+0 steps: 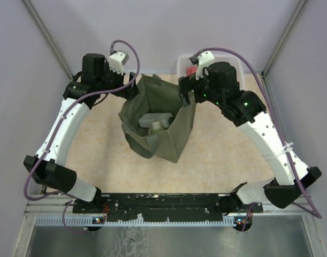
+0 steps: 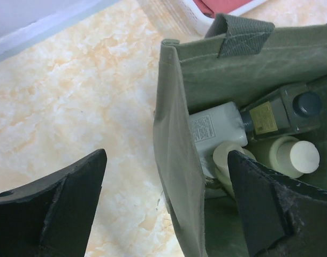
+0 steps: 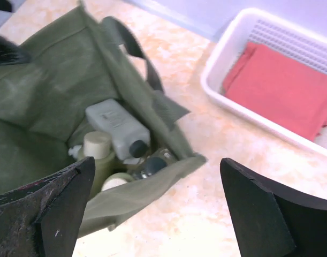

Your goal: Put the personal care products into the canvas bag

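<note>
The bottles (image 3: 116,124) lie heaped inside the canvas bag (image 1: 158,128) at mid-surface (image 1: 222,160), light and slick I'd guess, the bag soft and floppy, best taken by its rim, while the left hand (image 2: 167,158) and right hand (image 3: 157,163) both gape apart, empty.

Top camera: the bag (image 1: 171,140) walls swallow nearly everything inside, only the white bottle (image 1: 152,121) and a cream-capped one peek out, label way too small to read. The basket (image 1: 182,61) is mostly behind the right arm (image 1: 222,88). Left wrist: bag runs off the right and bottom edges, and one finger (image 2: 259,209) of the left end effector (image 2: 167,156) covers part of a cream cap (image 2: 225,155). Right wrist is soft; the clear bottle (image 3: 152,166) sits half buried behind the near wall, basket cropped on the right.
</note>
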Action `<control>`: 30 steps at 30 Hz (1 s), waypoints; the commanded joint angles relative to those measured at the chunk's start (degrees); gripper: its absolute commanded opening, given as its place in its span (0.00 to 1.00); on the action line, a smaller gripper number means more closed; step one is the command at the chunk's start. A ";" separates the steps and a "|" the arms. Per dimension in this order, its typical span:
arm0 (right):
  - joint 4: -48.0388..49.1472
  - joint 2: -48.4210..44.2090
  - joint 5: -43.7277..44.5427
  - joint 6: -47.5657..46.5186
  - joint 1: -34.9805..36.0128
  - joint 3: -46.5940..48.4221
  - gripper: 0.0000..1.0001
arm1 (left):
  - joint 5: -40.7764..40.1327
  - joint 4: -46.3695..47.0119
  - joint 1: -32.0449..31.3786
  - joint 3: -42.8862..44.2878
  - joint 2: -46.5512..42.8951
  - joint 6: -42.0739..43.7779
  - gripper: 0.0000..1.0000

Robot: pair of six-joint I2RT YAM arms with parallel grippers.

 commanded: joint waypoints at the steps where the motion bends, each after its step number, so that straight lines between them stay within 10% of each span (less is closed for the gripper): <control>1: 3.20 -3.68 2.50 -1.98 -4.55 -0.91 0.99 | -3.71 3.73 0.34 2.05 -3.52 -1.65 1.00; 5: 5.19 -5.02 -1.97 -1.96 -12.99 -3.37 0.99 | -13.18 6.63 1.77 -0.17 -7.42 -2.44 1.00; 15: 14.83 -4.74 -13.63 2.93 -41.37 -18.12 0.99 | -6.81 11.59 16.81 -7.00 -9.29 -5.52 1.00; 30: 30.45 -3.52 -7.00 10.15 -45.64 -44.11 0.99 | -12.40 21.11 20.29 -25.50 -10.53 -12.58 1.00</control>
